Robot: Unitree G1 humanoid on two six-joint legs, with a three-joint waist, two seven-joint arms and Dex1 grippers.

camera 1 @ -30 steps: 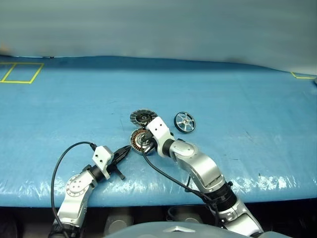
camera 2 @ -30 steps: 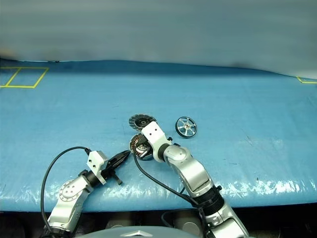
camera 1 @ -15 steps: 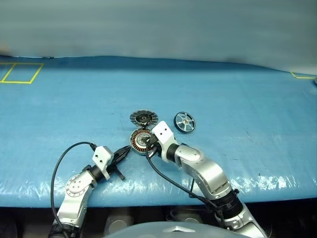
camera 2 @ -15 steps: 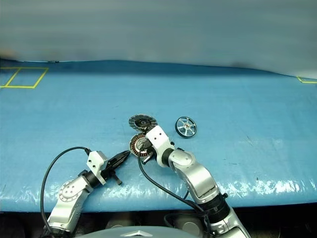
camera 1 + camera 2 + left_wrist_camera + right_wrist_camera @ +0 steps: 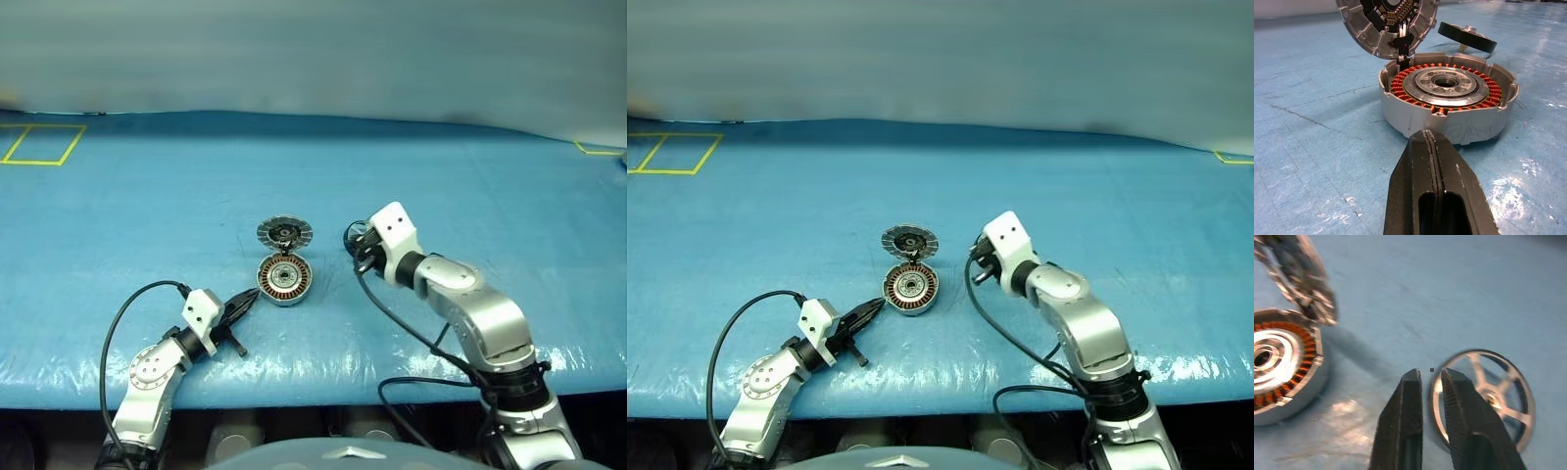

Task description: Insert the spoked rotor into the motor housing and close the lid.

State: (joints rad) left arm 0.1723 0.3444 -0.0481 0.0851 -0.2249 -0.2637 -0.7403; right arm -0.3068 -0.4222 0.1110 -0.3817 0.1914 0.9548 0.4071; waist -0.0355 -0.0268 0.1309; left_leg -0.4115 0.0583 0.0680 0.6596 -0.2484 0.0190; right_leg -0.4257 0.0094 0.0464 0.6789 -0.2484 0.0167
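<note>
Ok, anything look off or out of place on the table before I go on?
The lid stands propped up behind the motor housing instead of lying flat, apparently joined to it at one edge. The spoked rotor sits tilted on the blue table by the right gripper. No visible damage.

The right gripper [image 5: 1431,382] has left the motor housing [image 5: 284,278] and swung toward three o'clock, now at the spoked rotor [image 5: 1484,399]. Its fingers, earlier closed, stand slightly parted (a narrow gap). The housing's copper windings are now uncovered.
</note>
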